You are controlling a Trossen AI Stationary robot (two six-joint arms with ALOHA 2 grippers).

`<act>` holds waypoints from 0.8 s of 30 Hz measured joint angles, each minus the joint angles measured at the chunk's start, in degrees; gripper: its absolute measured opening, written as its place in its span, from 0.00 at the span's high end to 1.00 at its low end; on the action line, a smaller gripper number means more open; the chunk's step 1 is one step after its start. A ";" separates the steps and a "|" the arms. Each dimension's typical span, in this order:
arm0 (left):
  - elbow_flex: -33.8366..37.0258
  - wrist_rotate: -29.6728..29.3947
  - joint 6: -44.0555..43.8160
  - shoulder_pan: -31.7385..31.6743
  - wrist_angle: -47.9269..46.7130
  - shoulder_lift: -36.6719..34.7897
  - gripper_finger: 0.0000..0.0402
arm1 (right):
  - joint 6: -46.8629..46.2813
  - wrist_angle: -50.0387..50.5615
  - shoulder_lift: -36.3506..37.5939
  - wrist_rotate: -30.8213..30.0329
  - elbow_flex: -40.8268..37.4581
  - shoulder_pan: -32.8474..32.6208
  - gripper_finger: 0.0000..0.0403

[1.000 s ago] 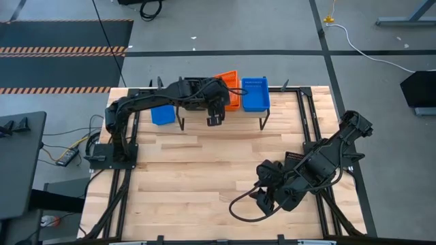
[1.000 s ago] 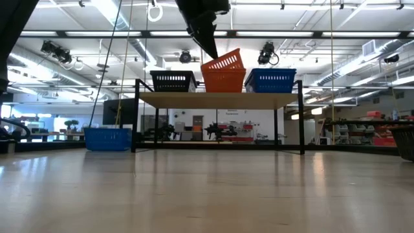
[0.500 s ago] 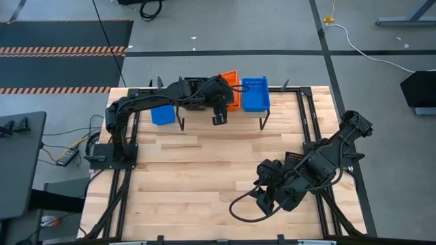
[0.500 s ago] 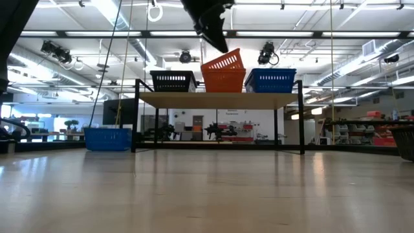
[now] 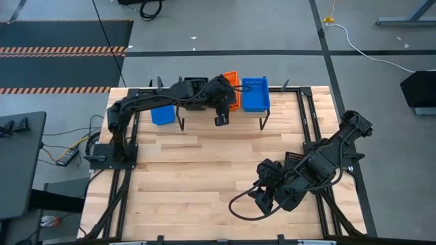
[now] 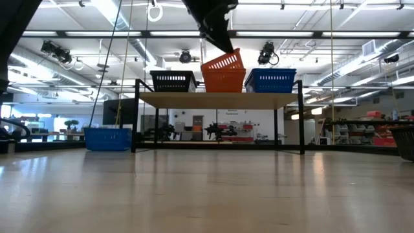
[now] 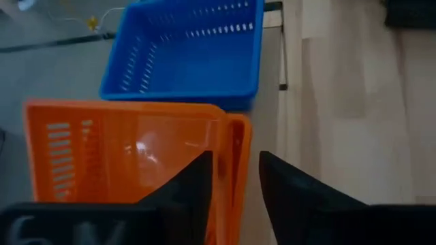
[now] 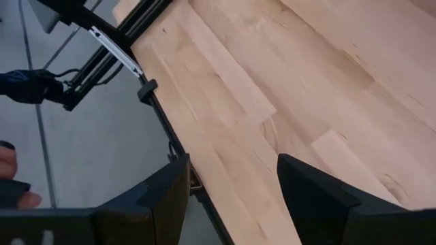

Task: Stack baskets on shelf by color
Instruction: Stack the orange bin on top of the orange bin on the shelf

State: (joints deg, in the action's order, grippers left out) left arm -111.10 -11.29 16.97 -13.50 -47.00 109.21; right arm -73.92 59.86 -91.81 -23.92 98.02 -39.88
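The shelf stands at the table's far edge and carries a black basket, an orange stack whose top basket sits tilted, and a blue basket. My left gripper hovers over the shelf's front. It is open, with a finger on each side of the top orange basket's near wall. My right gripper is open over bare table near the right front, away from every basket. My left gripper comes from above, slanting toward the table's right. It straddles the near wall of the tilted top orange basket, one finger inside and one finger outside. I cannot tell whether either finger touches the wall. The basket rests on the orange one below it.
A blue basket sits on the table at the shelf's left end. A black basket lies beside the right arm near the right edge. Bare wood fills the table's middle and near part. A person's fingers show off the table in the right wrist view.
My left gripper has moved a short way toward the table's right, along the shelf's front, from the left end of the orange stack to further over it. The baskets have stayed where they were, and the top orange one is tilted throughout.
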 joint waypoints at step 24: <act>-4.51 -3.60 4.54 0.22 -6.58 -0.82 0.97 | 0.59 -0.87 0.00 2.58 0.00 -0.04 0.44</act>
State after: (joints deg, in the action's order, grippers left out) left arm -115.62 -14.89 21.51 -13.28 -53.58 108.38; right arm -73.32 58.99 -91.81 -21.34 98.02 -39.92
